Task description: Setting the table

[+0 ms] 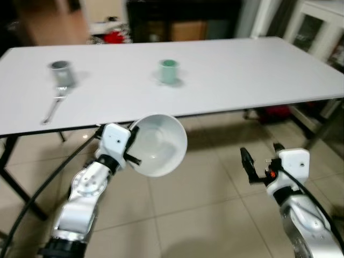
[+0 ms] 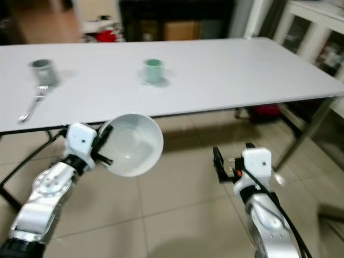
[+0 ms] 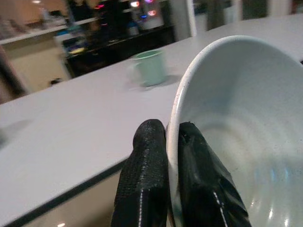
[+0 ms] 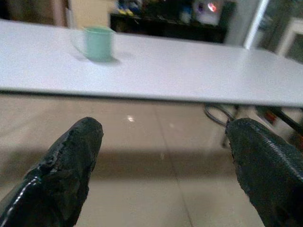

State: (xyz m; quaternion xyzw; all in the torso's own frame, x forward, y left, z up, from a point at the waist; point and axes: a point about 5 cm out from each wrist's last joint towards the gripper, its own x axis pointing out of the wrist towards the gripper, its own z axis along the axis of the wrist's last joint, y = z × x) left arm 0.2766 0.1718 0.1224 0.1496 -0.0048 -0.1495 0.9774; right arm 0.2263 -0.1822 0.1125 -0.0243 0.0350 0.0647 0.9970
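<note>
We grip the white bowl (image 1: 157, 144) w/ left pincer (image 3: 170, 156) clamped on its rim (slippery, fragile, stiff) near the surface (image 1: 226, 80) front edge; right pincer (image 4: 165, 161) gapes.

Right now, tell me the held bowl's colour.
White, the bowl in the left gripper; clearest in the left eye view.

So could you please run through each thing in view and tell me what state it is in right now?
White bowl: held by its rim, tilted, empty, off the table.
Left tool: shut on the bowl's rim.
Right tool: open, empty, above table height.
Green mug: upright on the table.
Grey cup: upright on the table.
Fork: lying flat by the grey cup.
</note>
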